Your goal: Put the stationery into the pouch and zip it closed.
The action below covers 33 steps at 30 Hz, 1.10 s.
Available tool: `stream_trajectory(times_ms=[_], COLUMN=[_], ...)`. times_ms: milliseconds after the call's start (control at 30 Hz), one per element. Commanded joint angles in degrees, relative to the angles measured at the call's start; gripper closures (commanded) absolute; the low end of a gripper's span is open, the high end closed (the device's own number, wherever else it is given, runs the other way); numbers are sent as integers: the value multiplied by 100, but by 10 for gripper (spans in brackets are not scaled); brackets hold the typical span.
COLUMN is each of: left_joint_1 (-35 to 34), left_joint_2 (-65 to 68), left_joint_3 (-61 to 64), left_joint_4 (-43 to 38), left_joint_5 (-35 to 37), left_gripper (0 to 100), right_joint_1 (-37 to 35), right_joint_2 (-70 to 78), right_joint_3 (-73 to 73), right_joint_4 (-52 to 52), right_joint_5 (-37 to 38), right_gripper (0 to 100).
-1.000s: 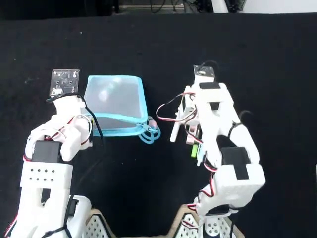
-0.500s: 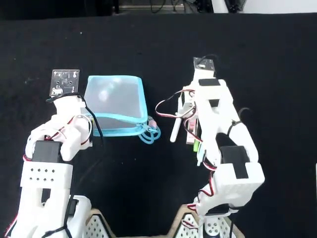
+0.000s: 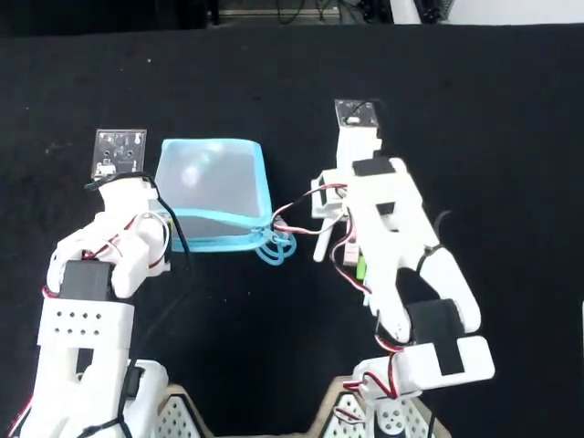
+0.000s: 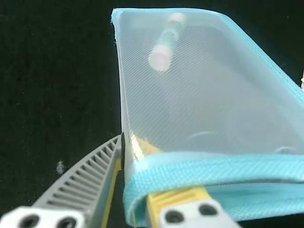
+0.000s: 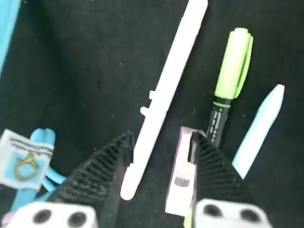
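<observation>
Left of the table's middle, the left gripper is clamping the mesh pouch's corner, apparently anchoring it. The right gripper is gaping astride the white pen, seemingly for pickup.

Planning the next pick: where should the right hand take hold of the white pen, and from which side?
Probably mid-length, near its clip, from straight above with the right hand spanning the white pen. It lies flat on the table, and the eraser crowds one end; the middle has room on both sides.
</observation>
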<state>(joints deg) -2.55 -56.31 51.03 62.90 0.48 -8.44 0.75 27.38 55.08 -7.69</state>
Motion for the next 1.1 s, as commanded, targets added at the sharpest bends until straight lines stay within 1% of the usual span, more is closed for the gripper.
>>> stream_trajectory(times_ms=[0,100,433,500,600,1067], left_joint_1=[-13,-4,-40,-40,-40,-40], left_joint_2=[0,0,0,0,0,0], left_joint_3=[-84,-84,-66,-66,-66,-66], left_joint_4=[18,18,18,18,18,26], left_joint_5=[53,53,44,44,44,35], left_gripper=[968,968,968,968,968,968], right_joint_1=[325,457,457,475,484,457], right_joint_2=[-119,-40,593,576,426,-998], right_joint_3=[22,101,48,13,31,875], right_joint_4=[-141,-149,-132,-35,9,105], right_joint_5=[62,62,70,229,352,396], right_gripper=[822,822,825,869,984,984])
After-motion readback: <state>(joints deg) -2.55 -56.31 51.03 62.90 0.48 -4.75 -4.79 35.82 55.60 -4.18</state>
